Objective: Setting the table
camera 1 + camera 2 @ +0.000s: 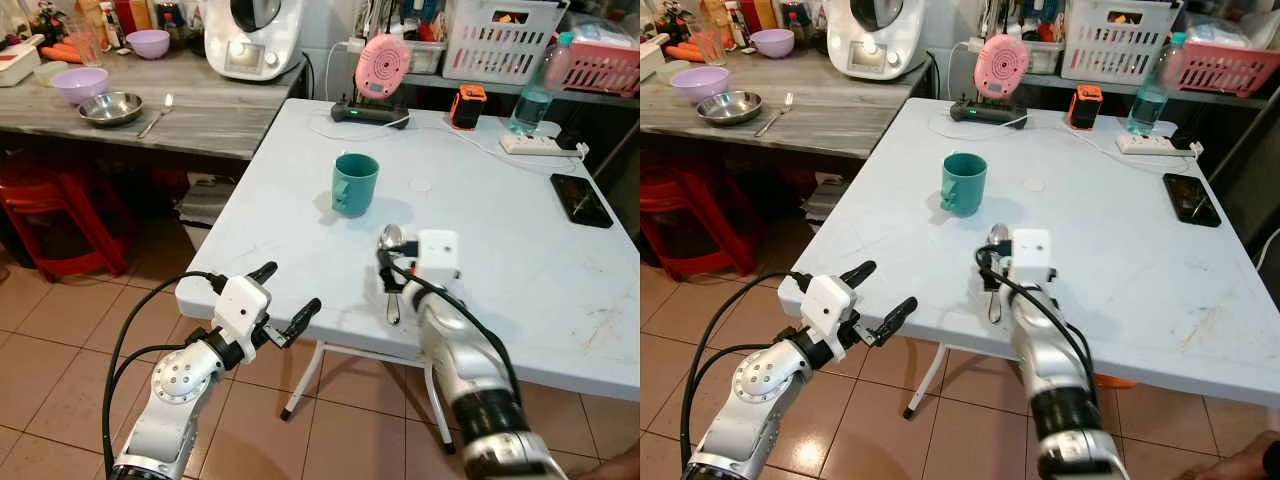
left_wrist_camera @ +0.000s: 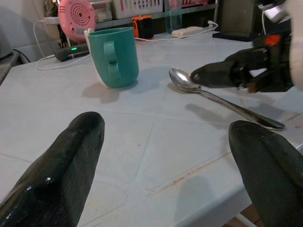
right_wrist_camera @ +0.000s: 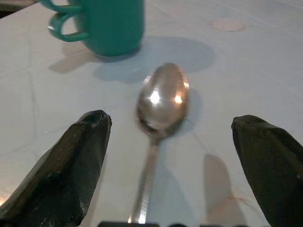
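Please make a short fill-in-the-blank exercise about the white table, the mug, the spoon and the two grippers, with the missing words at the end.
1. The spoon lies on the white table with its bowl pointing toward the ____ mug.
2. The right gripper has its fingers ____ on either side of the spoon.
3. The left gripper hangs past the table's near ____.
4. The black phone lies on the table to the robot's ____.

Missing words: teal; open; edge; right

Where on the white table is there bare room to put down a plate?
The widest bare stretch of the white table lies between the spoon, the phone and the near edge. A smaller patch lies left of the teal mug. The far edge is crowded: pink gadget, power strip, bottle.
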{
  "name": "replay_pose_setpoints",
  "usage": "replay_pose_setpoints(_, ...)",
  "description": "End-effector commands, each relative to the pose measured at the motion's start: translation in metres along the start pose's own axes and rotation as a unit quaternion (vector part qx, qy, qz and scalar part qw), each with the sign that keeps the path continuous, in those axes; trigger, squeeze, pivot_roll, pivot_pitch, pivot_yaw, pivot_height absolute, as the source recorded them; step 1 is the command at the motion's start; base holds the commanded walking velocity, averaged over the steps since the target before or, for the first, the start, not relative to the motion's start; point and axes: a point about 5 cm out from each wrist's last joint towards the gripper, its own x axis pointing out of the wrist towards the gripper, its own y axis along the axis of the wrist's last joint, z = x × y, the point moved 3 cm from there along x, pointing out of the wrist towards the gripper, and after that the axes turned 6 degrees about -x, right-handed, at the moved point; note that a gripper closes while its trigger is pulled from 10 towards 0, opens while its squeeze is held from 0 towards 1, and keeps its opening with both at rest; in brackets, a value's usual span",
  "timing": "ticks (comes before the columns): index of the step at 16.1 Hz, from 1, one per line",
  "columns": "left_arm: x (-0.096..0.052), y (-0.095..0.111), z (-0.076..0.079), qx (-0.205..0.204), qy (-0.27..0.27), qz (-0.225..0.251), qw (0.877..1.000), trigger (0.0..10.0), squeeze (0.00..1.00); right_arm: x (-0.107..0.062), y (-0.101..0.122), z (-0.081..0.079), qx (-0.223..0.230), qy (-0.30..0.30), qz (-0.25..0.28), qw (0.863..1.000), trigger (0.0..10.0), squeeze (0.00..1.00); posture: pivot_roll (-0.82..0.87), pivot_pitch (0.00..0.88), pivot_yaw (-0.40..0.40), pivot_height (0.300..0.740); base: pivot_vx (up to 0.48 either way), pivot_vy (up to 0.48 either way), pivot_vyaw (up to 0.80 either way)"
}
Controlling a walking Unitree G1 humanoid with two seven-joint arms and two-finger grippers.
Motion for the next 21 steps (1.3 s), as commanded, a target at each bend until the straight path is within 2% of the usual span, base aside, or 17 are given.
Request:
replay_pose_setpoints(1,-0.001,0.002,0.002,0.001,-0.007,0.001,1.0,10.0,0.0,0.003,0.001,-0.004,-0.002,0.002,-0.003,1.0,10.0,0.0,0.02,0.031,-0.039,0.74,0.0,0.0,0.0)
replay_pose_setpoints(7,0.0,0.004,0.005,-0.002,-0.019,0.001,1.0,10.0,0.0,0.015,-0.007,-0.011,-0.007,0.003,-0.035,0.999,10.0,0.0,0.02,0.05,-0.03,0.74,0.0,0.0,0.0)
replay_pose_setpoints(8,0.0,0.004,0.006,-0.004,-0.023,0.001,1.0,10.0,0.0,0.015,-0.009,-0.011,-0.007,0.001,-0.039,0.999,4.0,0.0,0.02,0.05,-0.03,0.74,0.0,0.0,0.0)
replay_pose_setpoints(9,0.0,0.005,0.009,-0.007,-0.036,0.002,0.999,10.0,0.0,0.015,-0.013,-0.011,-0.004,0.0,-0.046,0.999,0.1,0.0,0.01,0.056,-0.032,0.74,0.0,0.0,0.0)
replay_pose_setpoints(13,-0.002,0.005,0.015,-0.014,-0.052,0.001,0.999,10.0,0.0,0.016,-0.02,-0.009,-0.005,-0.004,-0.059,0.998,0.0,0.0,0.01,0.056,-0.03,0.74,0.0,0.0,0.0)
replay_pose_setpoints(21,-0.002,0.005,0.015,-0.016,-0.054,-0.001,0.998,10.0,0.0,0.014,-0.036,-0.005,-0.012,-0.014,-0.089,0.996,0.0,0.0,0.01,0.053,-0.027,0.74,0.0,0.0,0.0)
